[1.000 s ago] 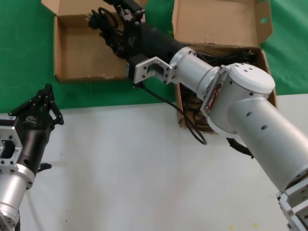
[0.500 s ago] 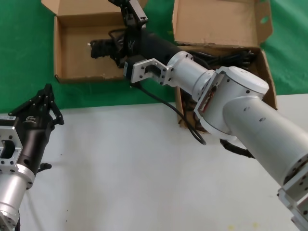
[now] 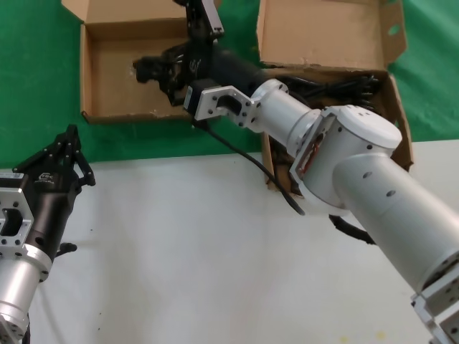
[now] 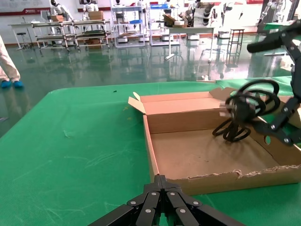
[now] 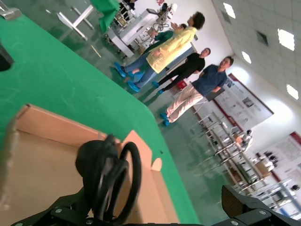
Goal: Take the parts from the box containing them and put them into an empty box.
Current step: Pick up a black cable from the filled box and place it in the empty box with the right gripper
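Coiled cord released over the empty box

The right gripper [image 3: 161,70] released a coiled power cord [image 4: 244,113] above the empty box [image 3: 107,79]. Light and floppy, it looked best held across the bundled loops. The left gripper [image 3: 66,147], fingertips closed together, waited near the table edge.
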### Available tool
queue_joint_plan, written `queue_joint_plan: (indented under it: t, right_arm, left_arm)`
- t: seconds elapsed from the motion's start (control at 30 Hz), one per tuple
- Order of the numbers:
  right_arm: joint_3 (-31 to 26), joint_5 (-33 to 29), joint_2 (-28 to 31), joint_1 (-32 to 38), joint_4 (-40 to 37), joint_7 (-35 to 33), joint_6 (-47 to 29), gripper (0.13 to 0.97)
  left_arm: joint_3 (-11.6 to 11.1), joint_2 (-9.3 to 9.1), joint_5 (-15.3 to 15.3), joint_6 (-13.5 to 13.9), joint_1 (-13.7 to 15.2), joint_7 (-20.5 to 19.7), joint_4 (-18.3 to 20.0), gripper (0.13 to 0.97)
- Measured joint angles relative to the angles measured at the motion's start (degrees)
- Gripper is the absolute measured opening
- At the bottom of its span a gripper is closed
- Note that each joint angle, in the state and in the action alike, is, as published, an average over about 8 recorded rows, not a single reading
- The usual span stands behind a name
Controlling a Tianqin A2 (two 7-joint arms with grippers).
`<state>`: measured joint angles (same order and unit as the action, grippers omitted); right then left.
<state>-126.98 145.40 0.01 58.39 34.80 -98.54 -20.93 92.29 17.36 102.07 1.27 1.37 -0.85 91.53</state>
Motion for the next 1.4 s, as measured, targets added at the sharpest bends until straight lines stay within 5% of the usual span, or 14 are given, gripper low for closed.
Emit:
queue_joint_plan:
  t: [0.4, 0.93, 1.17, 1.4]
  right_arm:
    - [1.2, -8.2, 0.3, -2.5, 1.8, 10.4, 0.8, 0.966]
    - [5.6, -29.0, 4.6, -8.0, 18.3, 35.3, 4.2, 0.966]
    - [10.9, -30.9, 2.1, -7.5, 16.1, 33.9, 2.9, 0.966]
    - [9.6, -19.7, 0.3, -4.8, 8.5, 24.3, 2.3, 0.966]
  left_arm:
    - [0.0, 0.00, 0.0, 0.0, 0.0, 0.0, 0.0, 0.145]
    - [0.0, 0.00, 0.0, 0.0, 0.0, 0.0, 0.0, 0.145]
    - [0.0, 0.00, 0.0, 0.0, 0.0, 0.0, 0.0, 0.145]
    - [0.0, 0.00, 0.0, 0.0, 0.0, 0.0, 0.0, 0.145]
